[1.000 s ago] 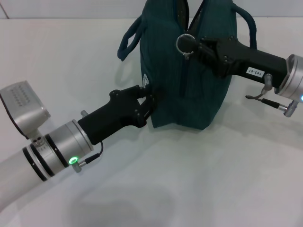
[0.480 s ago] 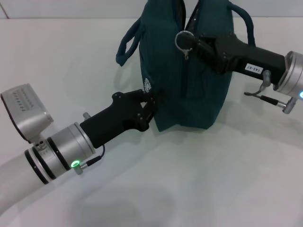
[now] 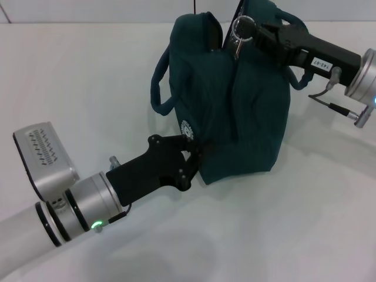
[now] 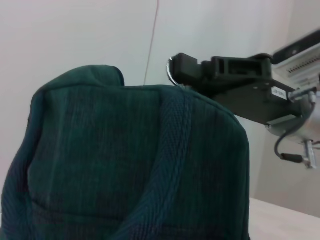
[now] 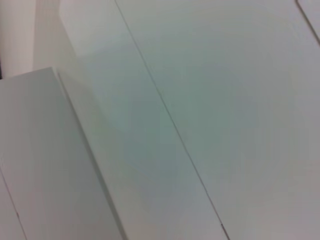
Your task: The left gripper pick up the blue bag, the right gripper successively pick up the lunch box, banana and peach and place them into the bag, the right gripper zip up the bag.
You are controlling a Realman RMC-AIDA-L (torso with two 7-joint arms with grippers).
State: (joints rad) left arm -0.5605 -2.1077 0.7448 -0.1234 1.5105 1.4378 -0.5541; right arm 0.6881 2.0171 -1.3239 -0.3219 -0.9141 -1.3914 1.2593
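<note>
The blue bag (image 3: 235, 106) stands on the white table (image 3: 294, 235), the left gripper (image 3: 191, 161) clamped on its lower corner and the right gripper (image 3: 249, 29) closed on the zipper ring (image 3: 242, 26) at the top. Risk: the ring may slip free or the corner tear loose under the opposing pull. Since the earlier frames the right gripper has drawn the ring up the zipper line, and the bag now leans and bulges.

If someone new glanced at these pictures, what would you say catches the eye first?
The dark teal bag standing in the middle of the white table dominates. At its top, the right pincer grips the zipper's metal ring pull, while the left pincer clamps the bag's lower corner on the robot's left side. A loop handle droops beside the bag on that same side.
</note>
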